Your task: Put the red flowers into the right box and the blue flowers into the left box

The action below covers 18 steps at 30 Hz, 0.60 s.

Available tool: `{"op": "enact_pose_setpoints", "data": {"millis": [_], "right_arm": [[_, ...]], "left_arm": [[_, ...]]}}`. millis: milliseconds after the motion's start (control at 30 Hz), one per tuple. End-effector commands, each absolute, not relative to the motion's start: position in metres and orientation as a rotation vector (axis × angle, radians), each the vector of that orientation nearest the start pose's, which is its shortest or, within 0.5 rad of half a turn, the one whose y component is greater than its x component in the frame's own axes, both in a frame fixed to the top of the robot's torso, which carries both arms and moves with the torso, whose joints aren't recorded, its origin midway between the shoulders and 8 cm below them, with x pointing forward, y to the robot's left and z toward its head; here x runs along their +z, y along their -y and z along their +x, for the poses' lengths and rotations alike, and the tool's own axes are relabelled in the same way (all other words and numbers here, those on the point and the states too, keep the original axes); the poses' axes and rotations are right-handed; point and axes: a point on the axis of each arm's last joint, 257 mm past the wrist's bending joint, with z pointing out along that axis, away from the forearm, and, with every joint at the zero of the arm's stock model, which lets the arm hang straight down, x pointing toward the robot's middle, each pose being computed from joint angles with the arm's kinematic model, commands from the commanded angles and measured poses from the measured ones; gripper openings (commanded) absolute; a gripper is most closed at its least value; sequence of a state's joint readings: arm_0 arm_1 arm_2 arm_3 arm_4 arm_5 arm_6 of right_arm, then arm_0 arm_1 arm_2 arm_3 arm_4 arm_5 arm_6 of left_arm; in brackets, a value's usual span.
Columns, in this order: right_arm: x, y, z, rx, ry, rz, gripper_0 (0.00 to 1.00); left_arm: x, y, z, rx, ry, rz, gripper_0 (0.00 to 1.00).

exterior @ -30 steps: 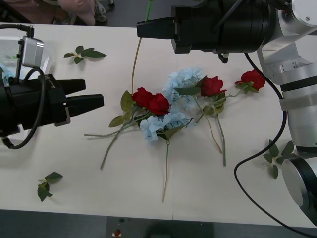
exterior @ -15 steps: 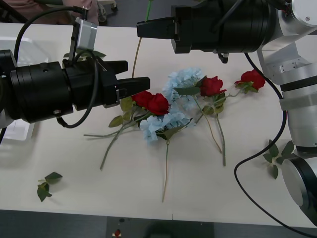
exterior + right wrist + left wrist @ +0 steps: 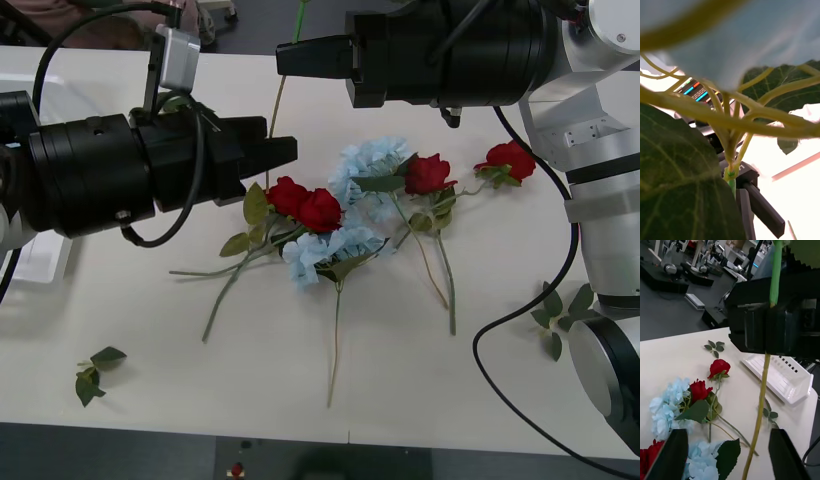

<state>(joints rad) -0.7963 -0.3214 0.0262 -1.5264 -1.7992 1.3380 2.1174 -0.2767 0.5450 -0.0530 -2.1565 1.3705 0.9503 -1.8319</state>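
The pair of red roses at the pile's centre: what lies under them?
Under the paired red roses lies a blue flower, its pale petals showing just below them, with leaves and stems running out leftward. How the stems cross beneath the heads is covered.

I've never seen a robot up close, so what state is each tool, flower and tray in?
Right tool: shut on the stem of the held blue flower.
Left tool: open, beside that stem.
Held blue flower: lifted, stem dangling.
Red flowers: four, lying loose.
Other blue flowers: lying among them.
Right box: visible part bare.
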Motion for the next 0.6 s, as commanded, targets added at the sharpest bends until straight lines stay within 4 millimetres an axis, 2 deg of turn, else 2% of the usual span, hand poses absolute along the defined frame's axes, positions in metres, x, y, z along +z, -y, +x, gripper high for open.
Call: {"op": "enact_pose_setpoints", "data": {"millis": [33,400,467,500,533,600], "right_arm": [[0.066,-0.0539,0.4138,1.412,-1.391,-1.125,0.0],[0.066,-0.0539,0.4138,1.412,-1.391,-1.125,0.0],[0.066,-0.0539,0.4138,1.412,-1.391,-1.125,0.58],[0.066,-0.0539,0.4138,1.412,-1.391,-1.125,0.82],[0.066,-0.0539,0.4138,1.412,-1.391,-1.125,1.0],[0.066,-0.0539,0.4138,1.412,-1.391,-1.125,1.0]], "left_arm": [[-0.0133,-0.039,0.4289,-0.923,-1.639,0.726,0.0],[-0.0145,-0.0418,0.4349,-0.909,-1.643,0.715,0.0],[-0.0155,-0.0427,0.435,-0.905,-1.645,0.717,0.0],[-0.0157,-0.043,0.4351,-0.904,-1.646,0.717,0.0],[-0.0164,-0.0434,0.4349,-0.904,-1.648,0.717,0.0],[-0.0168,-0.0436,0.4346,-0.904,-1.65,0.719,0.0]]}}
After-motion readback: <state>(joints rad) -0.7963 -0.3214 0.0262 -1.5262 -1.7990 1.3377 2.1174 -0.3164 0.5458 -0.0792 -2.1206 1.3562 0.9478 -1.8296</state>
